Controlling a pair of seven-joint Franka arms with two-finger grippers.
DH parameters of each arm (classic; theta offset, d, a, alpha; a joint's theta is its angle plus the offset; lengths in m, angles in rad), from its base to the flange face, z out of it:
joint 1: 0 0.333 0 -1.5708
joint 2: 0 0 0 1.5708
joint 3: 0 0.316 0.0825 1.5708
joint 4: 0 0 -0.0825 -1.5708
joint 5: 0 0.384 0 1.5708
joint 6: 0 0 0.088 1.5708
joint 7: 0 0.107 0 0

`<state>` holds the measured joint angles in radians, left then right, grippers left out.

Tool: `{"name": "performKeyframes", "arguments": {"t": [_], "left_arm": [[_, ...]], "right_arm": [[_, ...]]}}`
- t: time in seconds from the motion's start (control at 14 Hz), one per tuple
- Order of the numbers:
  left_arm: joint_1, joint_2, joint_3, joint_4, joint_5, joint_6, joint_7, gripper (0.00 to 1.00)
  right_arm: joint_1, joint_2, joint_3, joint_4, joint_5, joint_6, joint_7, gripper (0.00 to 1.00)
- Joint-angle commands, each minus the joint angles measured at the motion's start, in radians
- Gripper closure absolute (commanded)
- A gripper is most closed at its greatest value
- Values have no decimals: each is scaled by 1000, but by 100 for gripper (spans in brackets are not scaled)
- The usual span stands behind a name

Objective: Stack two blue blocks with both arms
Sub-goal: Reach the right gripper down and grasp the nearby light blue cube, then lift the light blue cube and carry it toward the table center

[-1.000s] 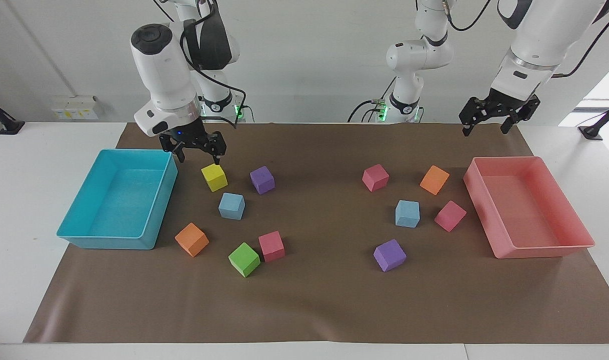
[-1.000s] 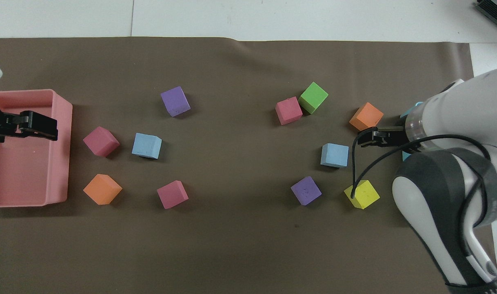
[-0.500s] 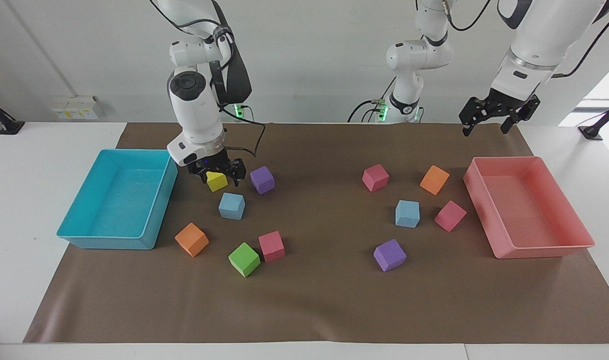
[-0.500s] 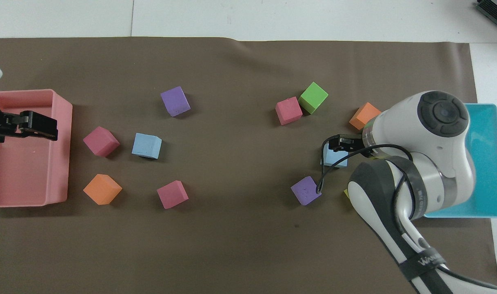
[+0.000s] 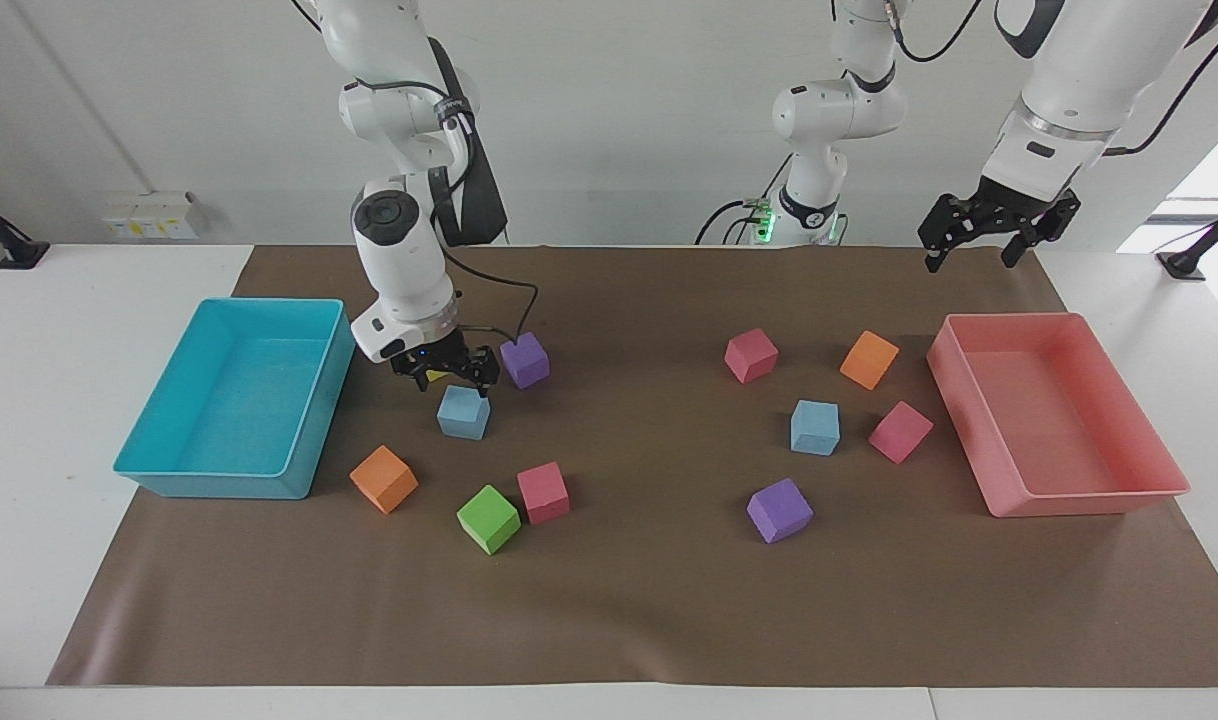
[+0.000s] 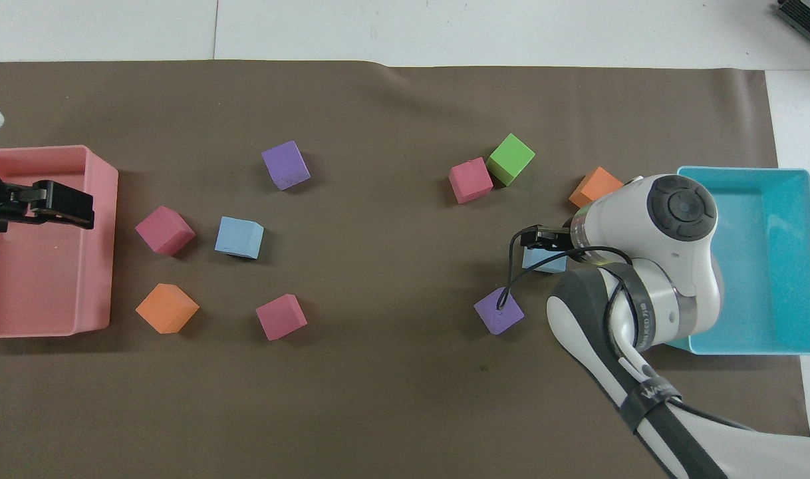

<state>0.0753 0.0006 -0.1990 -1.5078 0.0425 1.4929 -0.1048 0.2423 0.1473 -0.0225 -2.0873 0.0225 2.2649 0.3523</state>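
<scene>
Right hand (image 5: pixel 445 372) hangs low over the blue block (image 5: pixel 463 412) at the right arm's end of the table, fingers spread, grasping nothing; block rests on the brown mat (image 5: pixel 629 590), beside the turquoise tray (image 5: pixel 159 470). Second blue block (image 5: pixel 814 427) sits on the mat toward the left arm's end, among pink, orange and purple cubes. Left hand (image 5: pixel 979 245) waits raised near the pink tray (image 5: pixel 1089 500), fingers released, empty.
</scene>
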Motion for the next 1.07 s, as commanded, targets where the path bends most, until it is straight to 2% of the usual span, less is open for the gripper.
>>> {"name": "performKeyframes", "arguments": {"t": [0.0, 0.71, 0.79, 0.86, 1.0], "left_arm": [[21, -16, -8, -5, -18, -11, 10, 0], [21, -17, -8, -5, -18, -11, 10, 0], [21, -17, -8, -5, -18, -11, 10, 0], [21, -17, -8, -5, -18, -11, 10, 0], [21, -17, -8, -5, -18, -11, 10, 0]], "right_arm": [[-11, 15, 3, -49, 20, 71, -61, 0], [-17, 67, 3, -68, 20, 137, -55, 0], [-17, 66, 3, -68, 20, 137, -58, 16], [-9, 66, 3, -68, 20, 137, -55, 97], [-6, 67, 3, -68, 20, 136, -44, 100]]}}
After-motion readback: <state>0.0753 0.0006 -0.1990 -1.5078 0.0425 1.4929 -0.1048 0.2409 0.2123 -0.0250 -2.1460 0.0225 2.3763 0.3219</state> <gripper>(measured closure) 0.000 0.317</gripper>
